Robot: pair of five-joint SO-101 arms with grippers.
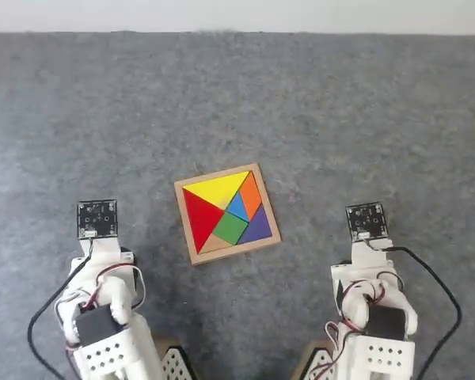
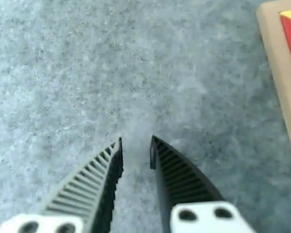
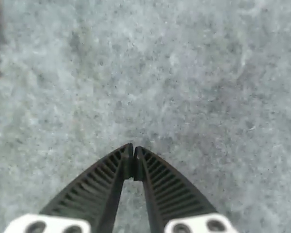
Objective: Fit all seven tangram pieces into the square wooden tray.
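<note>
The square wooden tray [image 1: 190,226] lies tilted at the middle of the grey mat. Inside it sit a yellow triangle [image 1: 216,190], a red triangle [image 1: 198,218], an orange piece [image 1: 252,195], a blue triangle [image 1: 237,207], a green square [image 1: 230,228], a purple triangle [image 1: 257,228] and a tan triangle [image 1: 214,244], all flat. My left gripper [image 2: 136,141] hovers over bare mat beside the tray's rim [image 2: 276,58], slightly open and holding nothing. My right gripper [image 3: 134,147] is shut over bare mat on the tray's other side.
Grey carpet-like mat [image 1: 237,103] covers the whole table. The left arm [image 1: 103,309] and the right arm [image 1: 372,309] stand folded back at the near edge, on either side of the tray. A pale wall strip runs along the far edge.
</note>
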